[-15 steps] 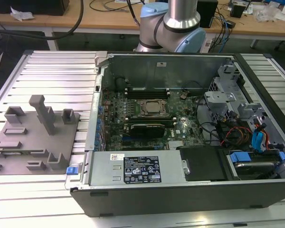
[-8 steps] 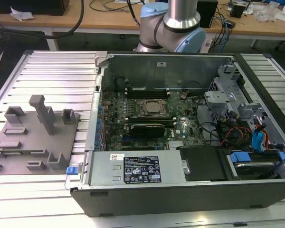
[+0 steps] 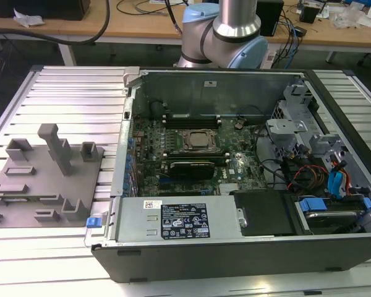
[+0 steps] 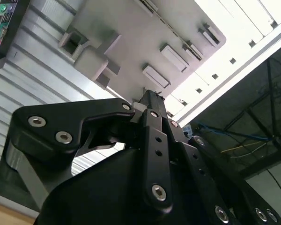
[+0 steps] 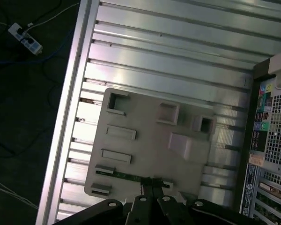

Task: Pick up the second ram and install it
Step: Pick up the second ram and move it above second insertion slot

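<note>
Above the gray tray (image 5: pixel 147 143), the closed tool (image 5: pixel 152 182) partly hides the second ram (image 5: pixel 123 175).

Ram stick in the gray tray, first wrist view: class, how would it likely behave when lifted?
The ram stick looks like a thin flat board, so it is probably stiff and light. It seems to sit on edge in the gray tray, so it may tip if nudged free.

Tray (image 3: pixel 46 179): matt gray plastic, smooth. Under it, table (image 3: pixel 68 93): ribbed bare metal, bright sheen. Beside tray, case (image 3: pixel 216 86): dull gray sheet metal. Gripper (image 4: pixel 152 96) at tray's edge: black, satin; shiny screws (image 4: pixel 158 191).
</note>
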`<action>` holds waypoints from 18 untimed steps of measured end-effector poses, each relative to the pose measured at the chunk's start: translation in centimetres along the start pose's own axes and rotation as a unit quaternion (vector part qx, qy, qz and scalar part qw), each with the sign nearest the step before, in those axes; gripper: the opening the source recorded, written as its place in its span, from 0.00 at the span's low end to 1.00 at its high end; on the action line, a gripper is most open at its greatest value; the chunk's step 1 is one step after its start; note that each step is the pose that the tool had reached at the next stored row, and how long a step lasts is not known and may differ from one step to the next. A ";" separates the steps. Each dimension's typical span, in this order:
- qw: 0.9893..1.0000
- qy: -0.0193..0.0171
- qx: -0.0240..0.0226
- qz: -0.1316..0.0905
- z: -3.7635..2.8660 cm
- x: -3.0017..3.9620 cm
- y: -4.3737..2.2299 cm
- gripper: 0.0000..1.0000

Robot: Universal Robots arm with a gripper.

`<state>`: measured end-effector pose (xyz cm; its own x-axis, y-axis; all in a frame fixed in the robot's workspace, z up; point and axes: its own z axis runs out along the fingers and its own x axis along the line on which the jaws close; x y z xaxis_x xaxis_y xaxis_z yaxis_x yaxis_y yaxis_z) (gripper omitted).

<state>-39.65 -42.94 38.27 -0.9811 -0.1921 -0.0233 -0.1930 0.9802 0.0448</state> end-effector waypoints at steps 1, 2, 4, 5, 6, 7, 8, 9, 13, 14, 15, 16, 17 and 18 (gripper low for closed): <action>1.000 0.000 0.000 -0.004 0.00 0.00 0.00 0.11; 1.000 0.001 0.000 -0.019 0.00 0.00 0.00 0.11; 0.999 0.002 -0.001 -0.040 0.00 0.00 0.00 0.11; 0.999 0.002 -0.001 -0.047 0.00 0.00 0.00 0.11; 0.999 0.002 -0.001 -0.053 0.00 0.00 0.00 0.11; 0.998 0.003 -0.001 -0.059 0.00 0.00 0.00 0.11; 0.998 0.003 -0.002 -0.065 0.00 0.00 0.00 0.11; 0.997 0.003 -0.002 -0.071 0.00 0.00 0.00 0.11; 0.994 0.005 -0.002 -0.106 0.00 0.00 0.00 0.11; 0.994 0.005 -0.003 -0.112 0.00 0.00 0.00 0.11; 0.992 0.006 -0.003 -0.123 0.00 0.00 0.00 0.11; 0.991 0.006 -0.003 -0.134 0.00 0.00 0.00 0.11; 0.990 0.006 -0.003 -0.140 0.00 0.00 0.00 0.11; 0.989 0.007 -0.003 -0.146 0.00 0.00 0.00 0.11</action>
<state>-39.65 -42.94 38.27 -0.8832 -0.4684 -0.0233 -0.4690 0.8821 0.0448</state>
